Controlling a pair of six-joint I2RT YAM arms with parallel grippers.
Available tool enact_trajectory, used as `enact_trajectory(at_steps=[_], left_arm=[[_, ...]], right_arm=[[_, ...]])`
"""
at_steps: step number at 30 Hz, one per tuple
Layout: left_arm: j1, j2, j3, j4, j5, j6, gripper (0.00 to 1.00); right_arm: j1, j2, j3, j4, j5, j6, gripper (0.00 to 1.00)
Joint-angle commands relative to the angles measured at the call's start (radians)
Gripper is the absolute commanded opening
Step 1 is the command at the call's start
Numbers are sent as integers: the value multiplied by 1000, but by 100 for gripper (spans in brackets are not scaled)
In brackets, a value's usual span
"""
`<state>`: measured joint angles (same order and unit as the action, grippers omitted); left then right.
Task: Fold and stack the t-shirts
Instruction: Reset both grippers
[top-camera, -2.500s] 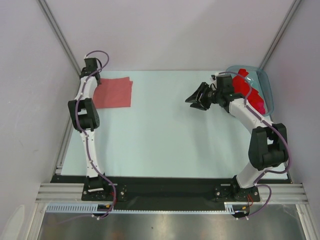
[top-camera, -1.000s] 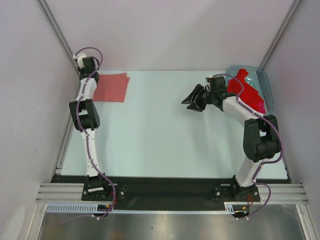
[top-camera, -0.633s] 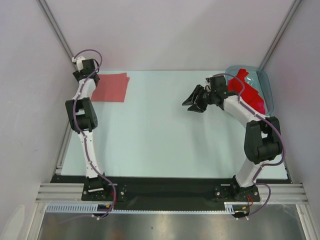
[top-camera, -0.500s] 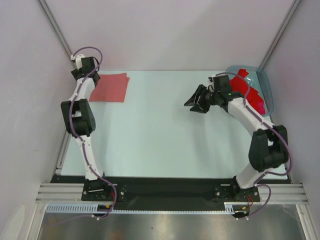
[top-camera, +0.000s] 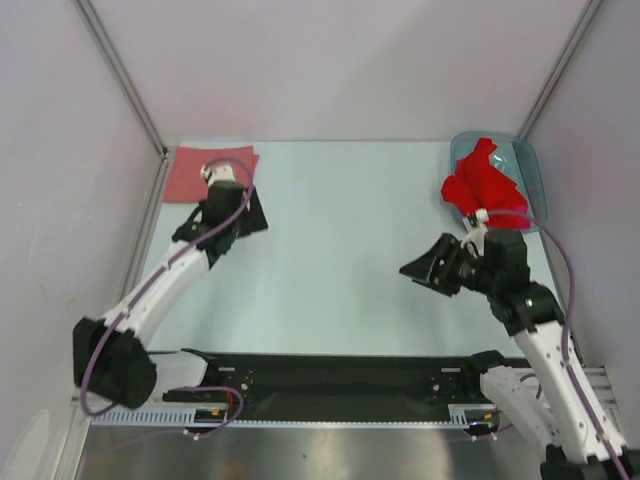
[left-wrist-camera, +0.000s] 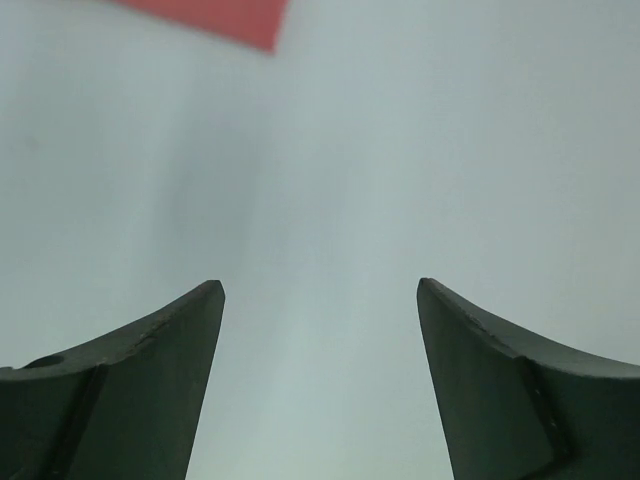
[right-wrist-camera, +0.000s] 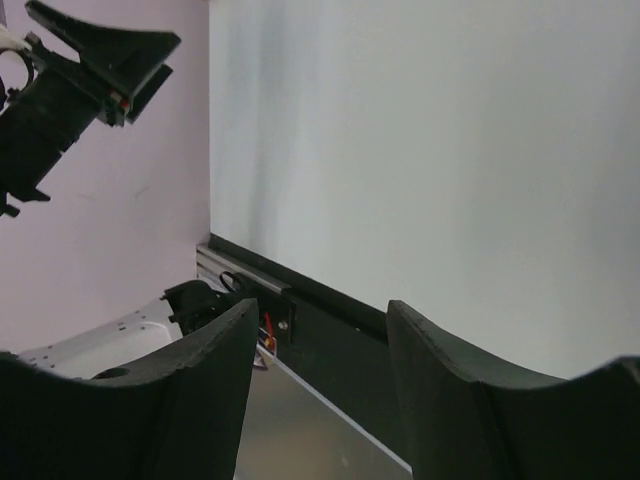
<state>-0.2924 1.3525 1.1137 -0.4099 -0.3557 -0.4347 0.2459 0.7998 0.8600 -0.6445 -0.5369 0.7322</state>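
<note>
A folded salmon-pink t-shirt (top-camera: 192, 171) lies flat in the far left corner of the table; its corner (left-wrist-camera: 225, 14) shows at the top of the left wrist view. My left gripper (top-camera: 252, 212) (left-wrist-camera: 320, 290) hovers just right of it, open, with only bare table between the fingers. Bright red t-shirts (top-camera: 483, 186) sit bunched in the blue-grey bin (top-camera: 532, 168) at the far right. My right gripper (top-camera: 415, 270) (right-wrist-camera: 315, 305) is nearer than the bin and left of it, open and holding nothing.
The table's black near rail (right-wrist-camera: 330, 300) and metal frame show past my right fingers. The left arm's gripper (right-wrist-camera: 90, 60) appears at the top left of the right wrist view. White walls enclose the table on three sides.
My left gripper has opened and drawn back from the far left corner, leaving the pink t-shirt there. The right arm has swung away from the bin toward the near side.
</note>
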Motion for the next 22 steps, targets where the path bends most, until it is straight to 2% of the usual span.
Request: enact_trajectory(at_steps=[1,3,5,6,8,9,10,12,13,15,16,19,21,22], left_arm=[[-77,-244,-168,-82,147,-154,84],[-148,-414,-294,-107,222,-232,87],[-212,-531,-403,-145,236,-301,88],[-232,-669,-443,-162,269,-338,88],[-290,-813,-562,-167,308,-458,92],[-307,-879,-596,-184,325,-501,93],[-323,-1020,-630,-191,348,-574,93],[-355,-1151,-702,-237,375,-633,94],[-356,-1291,-716,-256,383,-672,94],[-356,-1430,-745,-311,403,-708,95],[-356,-1488,-752,-328,411,-743,95],[-356,-1428,-709,-333,518,-644,98],[-356,-1470,-713,-240,605,-648,99],[-356,-1496,-729,-183,639,-685,100]], right_arm=[[-11,-197,-125,-131,28,48,61],[-16,-296,-203,-147,17,106,63],[-17,-434,-312,-164,-15,148,66],[-19,-477,-341,-175,-23,165,66],[-19,-595,-424,-225,-53,205,69],[-20,-626,-450,-240,-67,217,70],[-20,-661,-473,-269,-86,222,72],[-20,-740,-521,-300,-121,217,73],[-22,-760,-529,-332,-126,211,73],[-23,-754,-532,-357,-130,139,74],[-26,-754,-532,-365,-130,115,75],[-39,-760,-582,-310,-217,104,74],[-46,-761,-613,-262,-270,145,76],[-51,-764,-627,-172,-314,160,76]])
